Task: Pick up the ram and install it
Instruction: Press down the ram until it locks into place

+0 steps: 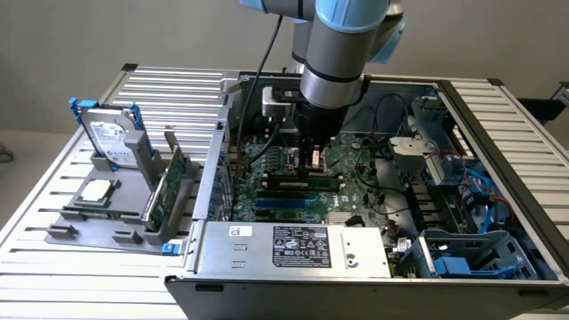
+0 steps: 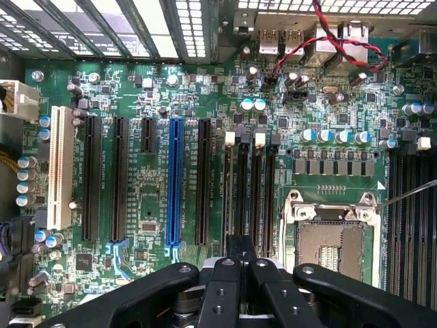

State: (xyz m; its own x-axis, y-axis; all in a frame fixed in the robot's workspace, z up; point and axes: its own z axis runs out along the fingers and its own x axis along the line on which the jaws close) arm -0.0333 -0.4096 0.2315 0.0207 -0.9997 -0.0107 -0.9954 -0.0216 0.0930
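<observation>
The hand point(image 2: 240, 249), fingers together, stands above the motherboard point(image 2: 157, 89); the exterior view adds a labelled power supply point(image 1: 294, 243), writing unreadable.

Green motherboard point(image 2: 157, 96), blue slot point(image 2: 175, 181), white slot point(image 2: 61, 167).

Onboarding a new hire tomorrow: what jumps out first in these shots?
The open PC case with its green motherboard, and the arm reaching straight down into it. Its fingers are shut just above the black memory slots, next to the empty CPU socket. At the exterior view's left, a grey tray holds a hard drive upright, a green card and a silver processor.
</observation>
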